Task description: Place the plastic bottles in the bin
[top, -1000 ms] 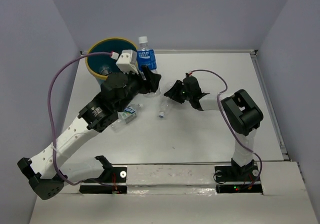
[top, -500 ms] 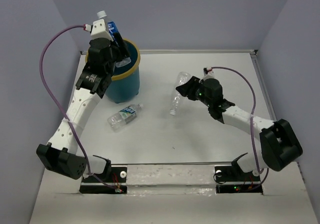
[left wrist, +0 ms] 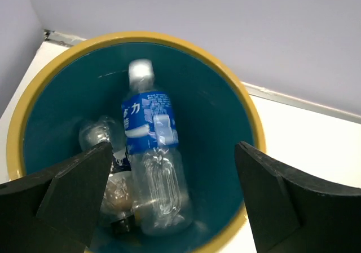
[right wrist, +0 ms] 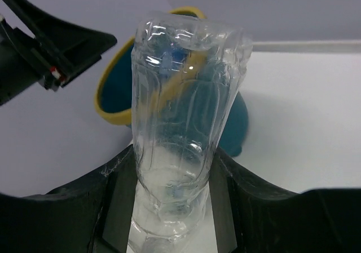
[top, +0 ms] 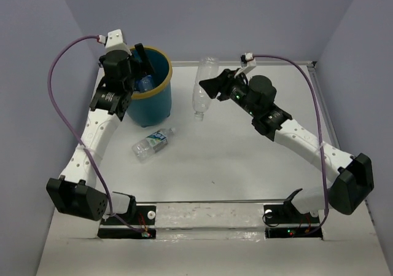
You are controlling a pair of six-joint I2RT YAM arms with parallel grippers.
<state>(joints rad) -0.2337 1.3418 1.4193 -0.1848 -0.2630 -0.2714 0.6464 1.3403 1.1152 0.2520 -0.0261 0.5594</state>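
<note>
The teal bin [top: 153, 107] with a yellow rim [left wrist: 256, 129] stands at the back left. Inside it lies a blue-labelled bottle [left wrist: 151, 163] on other clear bottles [left wrist: 104, 151]. My left gripper [top: 140, 64] hovers over the bin's mouth, open and empty [left wrist: 172, 196]. My right gripper [top: 212, 86] is shut on a clear bottle [top: 202, 85], held in the air to the right of the bin, cap end down [right wrist: 180, 140]. Another clear bottle [top: 153, 142] with a blue-green label lies on the table in front of the bin.
The white table [top: 245, 159] is walled at the back and sides [top: 331, 122]. Both arm bases [top: 282, 217] sit at the near edge. A purple cable [top: 58, 98] loops left of the left arm.
My left gripper opened and the blue-labelled bottle dropped into the bin. My right arm lifted the clear bottle off the table and carried it almost straight up.
</note>
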